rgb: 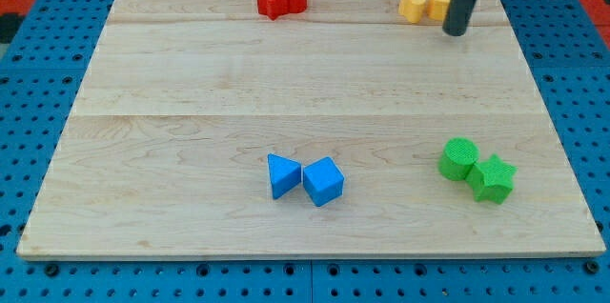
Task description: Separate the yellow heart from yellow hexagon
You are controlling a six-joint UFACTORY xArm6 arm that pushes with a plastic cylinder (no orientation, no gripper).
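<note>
Tip (457, 31) near yellow hexagon (441, 2) w/ yellow heart (413, 5) beside it, tool none, bare rod

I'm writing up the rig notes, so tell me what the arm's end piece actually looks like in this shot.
Only a straight, round, dark grey to black rod shows, entering from the view's top edge. It is plain and matte: no markings, cables or sleeves visible. My tip is blunt and rounded, just right of the yellow blocks. The rest of the arm is out of frame.

Board (315, 103) centre open; my tip (456, 30) crowds yellow pair (425, 4), not touching; other blocks at edges.
</note>
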